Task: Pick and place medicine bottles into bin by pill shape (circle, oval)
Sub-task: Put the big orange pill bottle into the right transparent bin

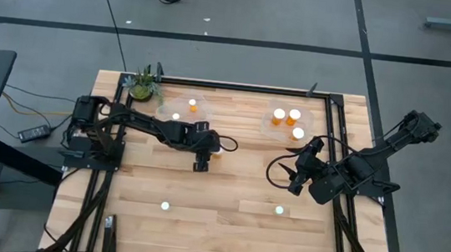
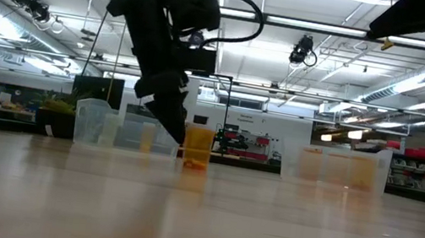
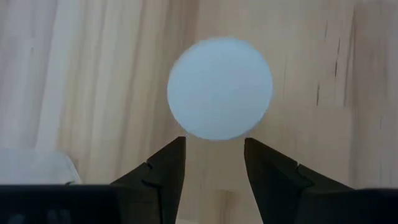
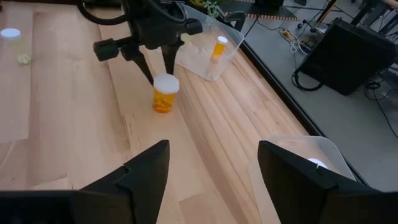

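The pale, planked wooden table (image 1: 215, 226) was smooth and hard, so any small upright cylinder nudged off-centre could have skidded or toppled and rolled, which looked like the main hazard. At its far edge stood two clear, thin-walled plastic tubs: the left tub (image 1: 179, 107) held two bottles, the right tub (image 1: 289, 121) three, and such light tubs might have shifted if knocked. The dark left gripper (image 4: 152, 62) hung directly over the small orange-amber translucent bottle with the round white cap (image 4: 165, 93), standing near the table's middle; its fingers were closed on the cap, one on each side. With them closed high on the slick cap rather than the body, the bottle could have slipped or tipped. The right gripper (image 4: 211, 165) waited towards the right side, fingers apart and empty. Two more capped bottles (image 1: 165, 206) (image 1: 280, 210) stood nearer, well apart.
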Controlling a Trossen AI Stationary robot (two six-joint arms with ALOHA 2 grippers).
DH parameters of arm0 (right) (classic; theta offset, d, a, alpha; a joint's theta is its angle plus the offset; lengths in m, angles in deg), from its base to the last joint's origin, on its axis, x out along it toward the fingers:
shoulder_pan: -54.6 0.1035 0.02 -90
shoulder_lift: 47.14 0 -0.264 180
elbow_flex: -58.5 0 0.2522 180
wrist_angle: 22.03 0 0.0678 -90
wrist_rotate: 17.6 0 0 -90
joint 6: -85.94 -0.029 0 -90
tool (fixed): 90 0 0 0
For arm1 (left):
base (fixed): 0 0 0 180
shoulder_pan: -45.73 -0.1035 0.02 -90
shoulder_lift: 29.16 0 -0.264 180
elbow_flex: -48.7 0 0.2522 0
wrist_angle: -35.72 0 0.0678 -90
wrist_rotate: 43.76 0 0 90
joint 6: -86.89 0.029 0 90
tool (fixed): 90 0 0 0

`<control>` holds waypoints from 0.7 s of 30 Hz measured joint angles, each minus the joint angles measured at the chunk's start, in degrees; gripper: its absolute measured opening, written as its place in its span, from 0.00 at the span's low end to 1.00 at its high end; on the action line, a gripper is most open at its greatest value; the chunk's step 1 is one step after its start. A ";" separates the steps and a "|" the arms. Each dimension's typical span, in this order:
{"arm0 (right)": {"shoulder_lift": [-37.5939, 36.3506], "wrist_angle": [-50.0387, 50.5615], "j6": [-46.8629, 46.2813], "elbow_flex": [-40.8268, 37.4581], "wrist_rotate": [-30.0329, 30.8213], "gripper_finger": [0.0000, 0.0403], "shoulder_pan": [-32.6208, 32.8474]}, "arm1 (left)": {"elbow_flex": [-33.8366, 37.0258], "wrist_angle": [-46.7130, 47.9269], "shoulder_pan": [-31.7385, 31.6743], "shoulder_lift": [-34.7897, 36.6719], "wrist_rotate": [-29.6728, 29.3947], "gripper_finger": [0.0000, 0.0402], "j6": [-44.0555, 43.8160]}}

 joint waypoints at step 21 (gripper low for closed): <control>0.02 -1.30 1.52 -0.02 0.48 0.63 0.00 | -0.03 -11.83 -1.98 -6.15 -0.64 0.43 1.89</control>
